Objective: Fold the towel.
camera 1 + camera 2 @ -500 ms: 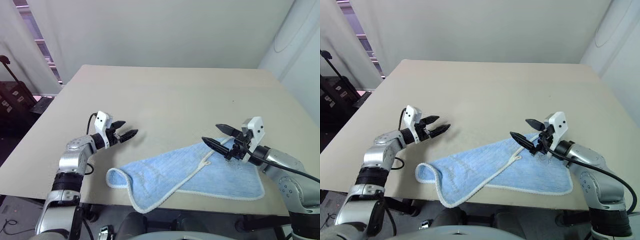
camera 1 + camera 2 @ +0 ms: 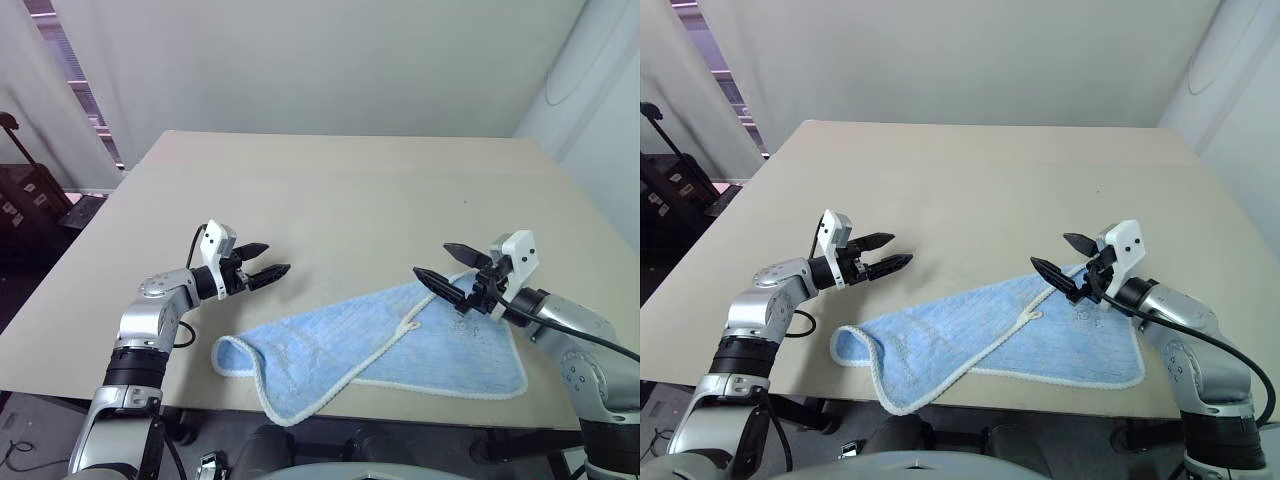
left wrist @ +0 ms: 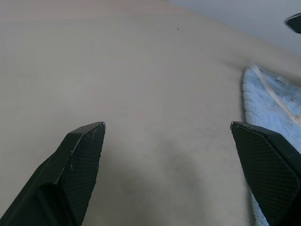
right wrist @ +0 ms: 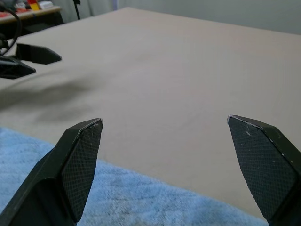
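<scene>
Fuzzy terry towel (image 2: 400,340), matt table (image 2: 340,190)

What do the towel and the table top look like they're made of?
The towel: soft looped terry cloth, light blue, judging by its fuzzy ribbed nap and limp folds, with a white stitched edge. The table: a smooth matte beige top, probably laminate or painted board; no grain or shine shows, so I can't say which.

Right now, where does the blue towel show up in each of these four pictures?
Left eye view: towel low centre, near table edge.
Right eye view: low centre.
Left wrist view: right edge.
Right wrist view: bottom strip.
Shared landmark: the beige table.
</scene>
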Action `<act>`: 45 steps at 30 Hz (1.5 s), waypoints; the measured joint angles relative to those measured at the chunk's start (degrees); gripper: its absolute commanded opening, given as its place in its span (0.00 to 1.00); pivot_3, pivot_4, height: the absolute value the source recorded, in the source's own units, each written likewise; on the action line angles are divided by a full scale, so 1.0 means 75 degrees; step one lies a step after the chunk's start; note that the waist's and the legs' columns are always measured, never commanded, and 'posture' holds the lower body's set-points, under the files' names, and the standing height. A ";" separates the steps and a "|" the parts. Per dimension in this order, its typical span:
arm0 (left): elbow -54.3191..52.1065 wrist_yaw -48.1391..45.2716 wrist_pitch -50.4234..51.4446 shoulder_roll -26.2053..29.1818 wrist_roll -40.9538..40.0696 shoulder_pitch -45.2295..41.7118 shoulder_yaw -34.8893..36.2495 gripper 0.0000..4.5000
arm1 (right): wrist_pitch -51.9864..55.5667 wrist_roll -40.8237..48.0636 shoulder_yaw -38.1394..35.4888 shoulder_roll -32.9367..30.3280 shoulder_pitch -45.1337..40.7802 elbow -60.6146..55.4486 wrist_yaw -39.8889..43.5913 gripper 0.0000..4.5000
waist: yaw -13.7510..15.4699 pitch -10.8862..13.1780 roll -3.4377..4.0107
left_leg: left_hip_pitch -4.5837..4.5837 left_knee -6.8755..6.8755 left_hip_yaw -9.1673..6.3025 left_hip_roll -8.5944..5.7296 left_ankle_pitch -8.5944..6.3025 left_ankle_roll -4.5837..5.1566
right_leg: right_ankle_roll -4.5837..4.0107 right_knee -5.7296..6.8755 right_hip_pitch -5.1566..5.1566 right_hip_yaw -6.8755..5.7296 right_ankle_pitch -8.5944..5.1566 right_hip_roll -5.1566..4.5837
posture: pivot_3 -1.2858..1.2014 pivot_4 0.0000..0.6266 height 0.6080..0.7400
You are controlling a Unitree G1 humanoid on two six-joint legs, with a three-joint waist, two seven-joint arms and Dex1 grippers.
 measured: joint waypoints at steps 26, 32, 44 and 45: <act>0.0556 -0.0479 -0.0156 -0.0184 -0.0027 -0.0389 -0.0230 1.00 | -0.1364 -0.2173 0.0081 -0.0603 -0.1450 0.4711 -0.0549 0.99 | -0.0039 -0.0002 0.0005 | 0.0028 -0.0006 0.0085 0.0000 0.0000 0.0001 | 0.0023 0.0001 0.0000 0.0085 0.0012 0.0003 | 0.52 0.00 1.00; 0.0210 -0.0363 -0.0098 -0.0106 -0.0035 -0.0275 -0.0207 1.00 | -0.2136 -0.2521 0.0445 -0.0547 -0.1915 0.5912 -0.0289 0.99 | -0.0063 -0.0002 0.0006 | 0.0037 -0.0005 0.0150 0.0003 0.0000 0.0001 | 0.0058 0.0001 -0.0010 0.0144 0.0032 0.0001 | 0.52 0.00 1.00; -0.0332 -0.0292 0.0245 0.0060 -0.0212 0.0026 -0.0185 1.00 | -0.2509 -0.2869 0.0861 -0.0421 -0.3172 0.7561 0.0308 0.95 | -0.0127 -0.0002 0.0005 | 0.0049 0.0015 0.0189 0.0006 0.0000 0.0001 | 0.0079 0.0001 -0.0006 0.0184 0.0045 0.0001 | 0.52 0.00 1.00; -0.0356 -0.0276 0.0244 0.0058 -0.0212 0.0051 -0.0185 1.00 | -0.2470 -0.2898 0.0893 -0.0420 -0.3319 0.7740 0.0349 0.90 | -0.0132 -0.0003 0.0004 | 0.0049 0.0015 0.0189 0.0007 0.0000 0.0001 | 0.0080 0.0001 -0.0006 0.0183 0.0046 0.0001 | 0.52 0.00 1.00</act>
